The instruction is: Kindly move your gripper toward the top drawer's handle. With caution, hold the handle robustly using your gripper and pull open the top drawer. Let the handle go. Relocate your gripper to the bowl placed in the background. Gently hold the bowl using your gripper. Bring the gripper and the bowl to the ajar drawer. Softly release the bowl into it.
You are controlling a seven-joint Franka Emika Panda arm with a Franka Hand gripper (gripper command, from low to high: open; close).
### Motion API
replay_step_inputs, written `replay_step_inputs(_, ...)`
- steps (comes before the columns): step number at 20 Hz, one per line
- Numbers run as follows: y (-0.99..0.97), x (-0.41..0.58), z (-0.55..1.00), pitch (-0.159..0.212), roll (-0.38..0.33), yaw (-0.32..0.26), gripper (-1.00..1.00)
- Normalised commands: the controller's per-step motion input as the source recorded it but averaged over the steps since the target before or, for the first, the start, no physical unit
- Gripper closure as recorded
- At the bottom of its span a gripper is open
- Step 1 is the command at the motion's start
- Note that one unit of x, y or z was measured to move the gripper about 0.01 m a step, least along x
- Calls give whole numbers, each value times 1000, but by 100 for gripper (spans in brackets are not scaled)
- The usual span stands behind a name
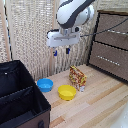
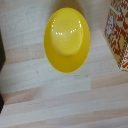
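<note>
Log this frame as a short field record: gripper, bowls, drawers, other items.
gripper: in the air above the floor items, holding nothing; open
blue bowl: on the wood floor by the black box
yellow bowl: on the floor, empty, directly under the wrist camera
top drawer: looks closed
handle: untouched
snack box: upright beside the yellow bowl

Two bowls — one blue bowl (image 1: 45,84), one yellow bowl (image 1: 67,92) — one snack box (image 1: 77,78).

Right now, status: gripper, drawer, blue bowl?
White two-finger gripper aloft, empty, jaws open. Grey-brown wood-grain top drawer shut. Small blue plastic bowl on floor; yellow bowl beside it.
</note>
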Motion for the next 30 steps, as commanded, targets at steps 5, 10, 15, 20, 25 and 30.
replay_step_inputs(5, -75, -105, 84, -122, -141, 243, -100)
replay_step_inputs(10, -149, -130, 116, -152, -167, 243, -100)
replay_step_inputs(15, -142, -110, 89, -136, -189, 237, -100)
replay_step_inputs(20, -101, -27, 26, -61, -270, 210, -100)
replay_step_inputs(25, -68, -5, 0, -13, -337, 187, -100)
replay_step_inputs(30, -46, 0, -23, 0, -375, 169, -100)
